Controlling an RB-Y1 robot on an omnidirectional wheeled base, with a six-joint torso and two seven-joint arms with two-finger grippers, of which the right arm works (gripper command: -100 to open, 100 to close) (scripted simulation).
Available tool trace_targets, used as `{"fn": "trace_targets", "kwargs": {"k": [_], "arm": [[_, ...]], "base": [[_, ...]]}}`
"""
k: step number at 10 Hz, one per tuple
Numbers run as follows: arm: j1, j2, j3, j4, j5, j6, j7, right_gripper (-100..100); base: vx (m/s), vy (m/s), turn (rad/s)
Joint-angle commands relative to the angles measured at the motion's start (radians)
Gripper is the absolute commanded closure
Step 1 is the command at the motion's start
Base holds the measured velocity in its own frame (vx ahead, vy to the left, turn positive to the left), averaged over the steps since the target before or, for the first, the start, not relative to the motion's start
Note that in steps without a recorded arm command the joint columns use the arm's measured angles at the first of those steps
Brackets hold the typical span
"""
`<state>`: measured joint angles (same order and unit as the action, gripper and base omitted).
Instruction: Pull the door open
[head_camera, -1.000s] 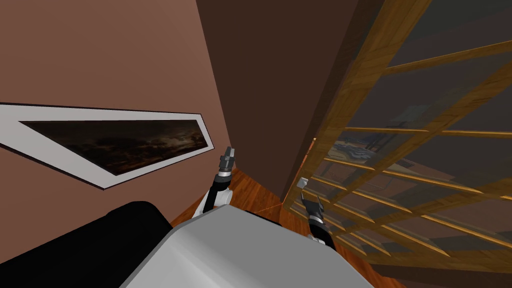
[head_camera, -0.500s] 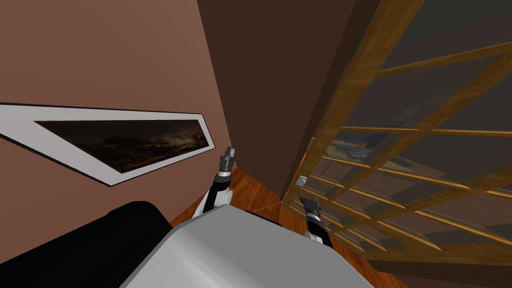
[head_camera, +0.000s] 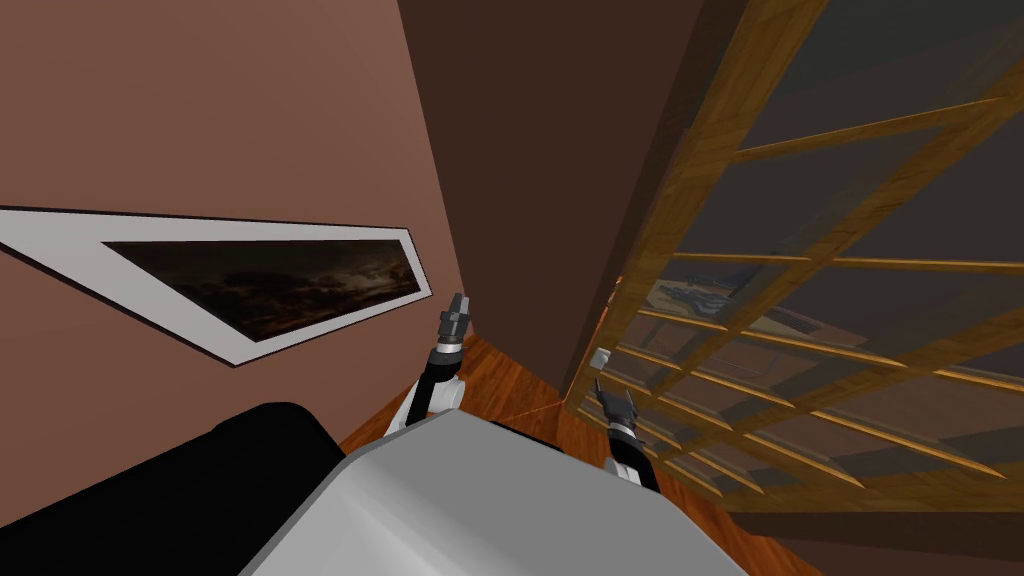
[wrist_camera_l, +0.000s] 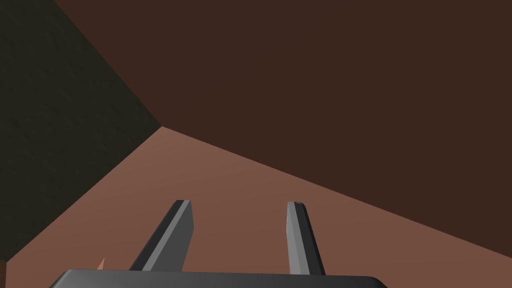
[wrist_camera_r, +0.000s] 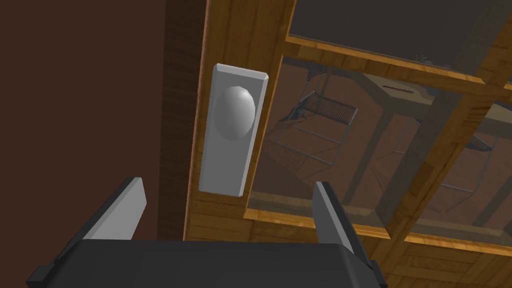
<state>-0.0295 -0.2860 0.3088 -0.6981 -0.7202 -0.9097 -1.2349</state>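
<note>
You have one wooden door (wrist_camera_r: 240, 30), one grey knob (wrist_camera_r: 234, 113). The knob sits just beyond your right gripper (wrist_camera_r: 227, 184), which is spread wide and empty.

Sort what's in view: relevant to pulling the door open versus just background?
Job: wooden glass-paned door; its grey oval knob on a grey plate; open right hand.
Background: white-framed dark picture; open left hand; wire chairs beyond the door.

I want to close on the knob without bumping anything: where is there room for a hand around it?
Free: the gap between the open right hand and the grey rounded knob, over its light grey plate. Tight: the dark brown wall borders the wooden door frame beside the knob.
</note>
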Motion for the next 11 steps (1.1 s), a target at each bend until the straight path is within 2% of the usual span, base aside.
{"fn": "trace_targets", "kwargs": {"k": [1, 5, 6, 11], "arm": [[-0.002, 0.002, 0.008, -0.009, -0.015, 0.008, -0.048, -100], [-0.007, 0.008, 0.022, -0.02, -0.04, 0.018, -0.124, -100], [-0.008, 0.008, 0.02, -0.014, -0.036, 0.014, -0.113, -100], [0.018, -0.049, 0.001, 0.012, -0.054, -0.012, -0.182, -100]], "base": [[-0.041, -0.003, 0.006], [-0.037, -0.007, 0.003], [-0.01, -0.004, 0.001], [0.189, -0.001, 0.11]]}}
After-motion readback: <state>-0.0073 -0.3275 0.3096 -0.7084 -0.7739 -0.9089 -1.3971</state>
